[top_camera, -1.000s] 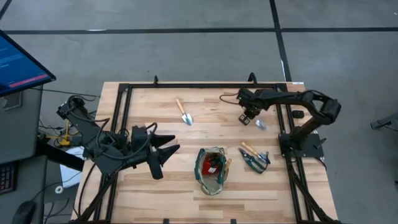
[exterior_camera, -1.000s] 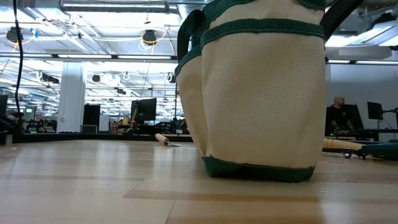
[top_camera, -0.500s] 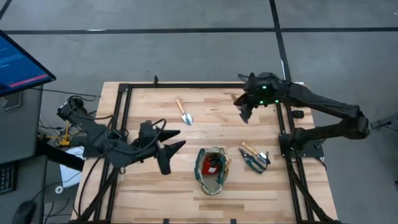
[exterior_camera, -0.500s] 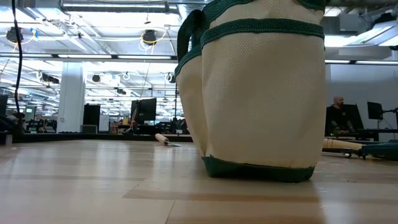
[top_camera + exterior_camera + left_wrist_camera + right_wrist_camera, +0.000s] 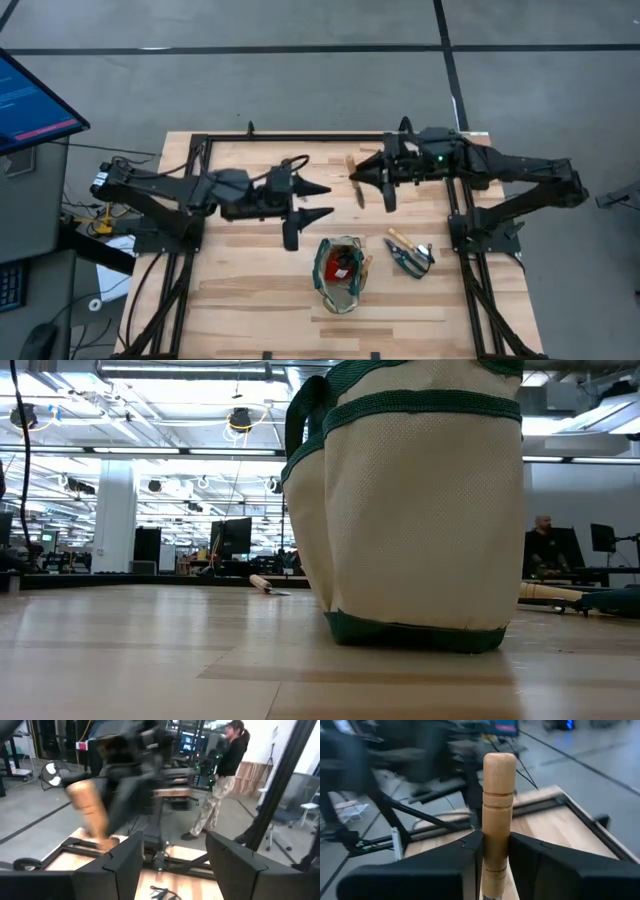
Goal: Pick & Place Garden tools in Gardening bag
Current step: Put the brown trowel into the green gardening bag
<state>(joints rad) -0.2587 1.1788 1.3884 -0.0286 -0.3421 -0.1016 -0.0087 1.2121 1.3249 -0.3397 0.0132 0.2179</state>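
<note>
The gardening bag [image 5: 340, 272], tan fabric with green trim, stands on its base near the table's front middle and fills the low view [image 5: 420, 510]. A small red object [image 5: 342, 266] lies inside it. My right gripper [image 5: 364, 181] is over the table's far middle, shut on a wooden-handled tool [image 5: 498, 795]. My left gripper [image 5: 318, 200] is open and empty just left of it, and its arm covers the spot above a second wooden-handled tool [image 5: 262, 583] lying flat. Dark-handled pruning shears [image 5: 414, 256] and another wooden handle [image 5: 399, 240] lie right of the bag. My right gripper pinches the tool's wooden handle [image 5: 495, 857] between its two fingers. The handle runs across the fingers at their tips, and its rounded free end [image 5: 499, 762] sticks out past them. The tool's head is hidden behind the fingers. The tool is lifted clear of the table.
A dark metal frame [image 5: 300, 138] runs round the table's edges. A monitor [image 5: 35, 100] stands off the table's far left. A person [image 5: 222, 780] stands in the room beyond the table. Bare wood lies left of the bag [image 5: 240, 290].
My right gripper has risen from the far right with the wooden-handled tool and carried it toward the table's middle, turning as it went. My left arm has swung from the near left toward the table's middle, fingers staying open, and now covers the trowel.
</note>
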